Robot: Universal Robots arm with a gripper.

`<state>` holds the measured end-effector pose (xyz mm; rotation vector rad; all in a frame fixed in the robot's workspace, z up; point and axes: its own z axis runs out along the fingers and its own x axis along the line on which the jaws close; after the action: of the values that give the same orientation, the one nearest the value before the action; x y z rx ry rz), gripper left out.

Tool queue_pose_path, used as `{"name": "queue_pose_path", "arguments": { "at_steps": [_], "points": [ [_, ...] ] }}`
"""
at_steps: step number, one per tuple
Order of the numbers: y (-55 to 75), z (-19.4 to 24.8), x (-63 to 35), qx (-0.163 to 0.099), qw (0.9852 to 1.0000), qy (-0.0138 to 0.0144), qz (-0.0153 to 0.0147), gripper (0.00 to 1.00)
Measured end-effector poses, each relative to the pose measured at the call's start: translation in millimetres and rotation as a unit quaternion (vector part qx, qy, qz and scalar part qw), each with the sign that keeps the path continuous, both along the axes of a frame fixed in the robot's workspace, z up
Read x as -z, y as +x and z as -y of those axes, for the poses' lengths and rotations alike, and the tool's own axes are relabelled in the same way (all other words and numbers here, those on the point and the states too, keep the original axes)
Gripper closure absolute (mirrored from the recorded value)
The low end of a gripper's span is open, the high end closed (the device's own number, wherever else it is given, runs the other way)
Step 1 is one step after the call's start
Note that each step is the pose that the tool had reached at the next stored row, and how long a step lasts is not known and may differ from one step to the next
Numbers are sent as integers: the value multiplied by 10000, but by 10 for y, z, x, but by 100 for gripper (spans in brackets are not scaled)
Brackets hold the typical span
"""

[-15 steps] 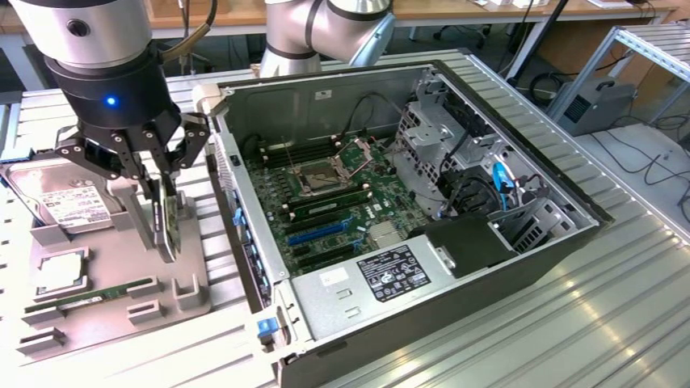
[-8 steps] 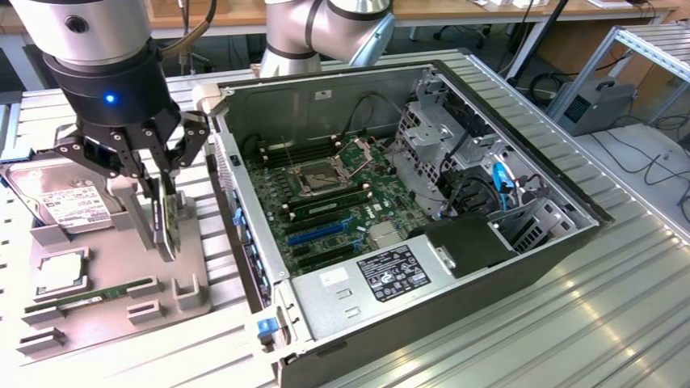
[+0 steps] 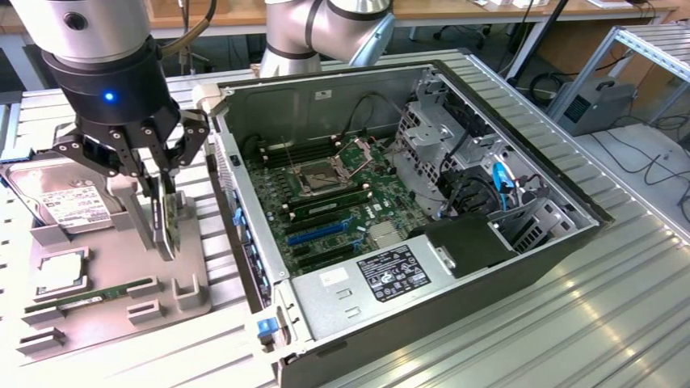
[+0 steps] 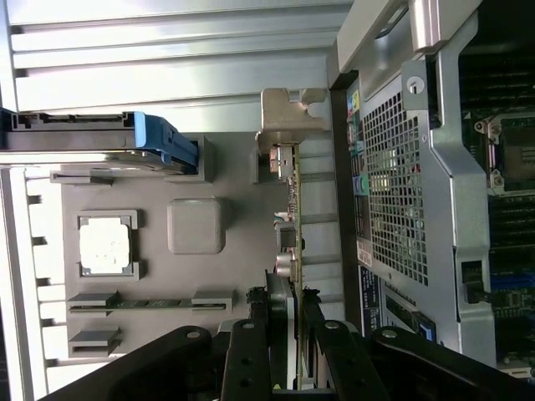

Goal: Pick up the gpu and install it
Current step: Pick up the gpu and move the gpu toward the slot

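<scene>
The gripper (image 3: pixel 145 174) (image 4: pixel 288 302) clamps narrowly on the upper edge of the gpu (image 3: pixel 164 222) (image 4: pixel 289 209); the card stands edge-on over the parts tray (image 3: pixel 108 279), directly below the gripper; the open case (image 3: pixel 539 242) lies to the exterior view's right.

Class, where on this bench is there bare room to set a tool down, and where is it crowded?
Free: the ribbed table on the exterior view's right of the computer case. Crowded: the grey tray, carrying hard drive, CPU, RAM stick and the gpu gripped by the fingers; the narrow gap between tray and case; the case's inside.
</scene>
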<state>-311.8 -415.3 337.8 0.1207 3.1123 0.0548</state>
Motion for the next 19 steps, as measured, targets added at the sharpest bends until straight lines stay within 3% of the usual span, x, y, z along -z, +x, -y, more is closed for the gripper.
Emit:
{"name": "queue_pose_path", "arguments": {
  "at_steps": [19],
  "points": [
    [0, 0, -41, 0, 10000, 0, 0, 73]
  ]
}}
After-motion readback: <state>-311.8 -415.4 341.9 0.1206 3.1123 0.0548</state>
